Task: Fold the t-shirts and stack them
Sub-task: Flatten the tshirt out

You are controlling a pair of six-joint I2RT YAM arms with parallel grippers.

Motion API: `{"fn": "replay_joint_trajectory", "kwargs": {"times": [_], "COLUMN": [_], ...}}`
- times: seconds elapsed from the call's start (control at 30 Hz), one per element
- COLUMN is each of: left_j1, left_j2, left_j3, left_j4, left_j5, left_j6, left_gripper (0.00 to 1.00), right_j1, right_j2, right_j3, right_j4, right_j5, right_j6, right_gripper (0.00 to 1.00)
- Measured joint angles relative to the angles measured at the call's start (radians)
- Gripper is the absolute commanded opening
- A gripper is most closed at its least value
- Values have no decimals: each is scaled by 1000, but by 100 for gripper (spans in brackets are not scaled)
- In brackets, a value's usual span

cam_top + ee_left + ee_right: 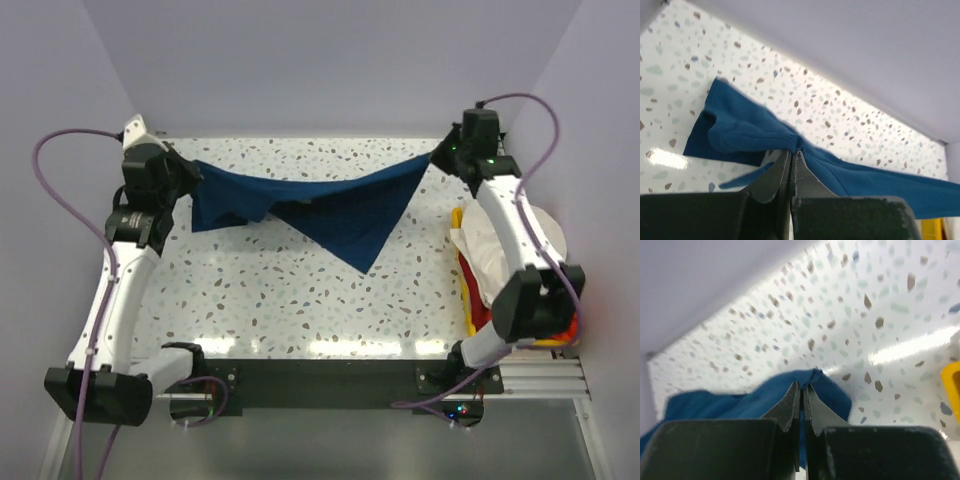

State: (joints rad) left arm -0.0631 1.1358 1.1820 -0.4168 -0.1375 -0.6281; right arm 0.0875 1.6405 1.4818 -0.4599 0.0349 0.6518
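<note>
Hanging across the upper middle of the frame, the navy shirt stretches between the left gripper and right gripper, both pinched tight on cloth. A thin corner grip could slip, dropping it crumpled.

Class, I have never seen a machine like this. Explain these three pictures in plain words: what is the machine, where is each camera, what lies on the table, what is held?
The machine is two robot arms bolted at the near edge of a speckled table. The wide picture looks down from above and behind: the left arm on the left, the right arm on the right. The other two come from cameras on each wrist, so the dark jaws fill the bottom. Both pairs of jaws are shut on a navy t-shirt, stretched between them, its lower point drooping toward the table. At the right edge, a yellow bin holds cream-white cloth and orange-red cloth.
</note>
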Motion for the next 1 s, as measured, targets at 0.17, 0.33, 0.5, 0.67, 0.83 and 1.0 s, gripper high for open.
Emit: {"fn": "replay_joint_trajectory", "kwargs": {"times": [0.17,0.33,0.5,0.67,0.83,1.0], "left_j1": [3,3,4,5,19,54], "left_j2": [-122,-172,-104,101,446,775], "left_j3": [149,322,472,568,744,1089], "left_j4": [-71,-115,-100,-27,40,77], "left_j5": [-15,-23,-20,11,82,204], "left_j6": [21,23,23,24,24,19], "left_gripper": [0,0,0,0,0,0], "right_j1": [-48,-56,-56,-57,-58,-60], "right_j2": [-308,-445,-402,-233,27,271], "right_j3": [63,141,218,249,344,568], "right_j4": [-66,-157,-173,-111,6,86], "right_j5": [-1,-1,-19,-58,-125,-185], "right_j6": [-36,-56,-55,-39,-10,29], "right_gripper": [0,0,0,0,0,0]}}
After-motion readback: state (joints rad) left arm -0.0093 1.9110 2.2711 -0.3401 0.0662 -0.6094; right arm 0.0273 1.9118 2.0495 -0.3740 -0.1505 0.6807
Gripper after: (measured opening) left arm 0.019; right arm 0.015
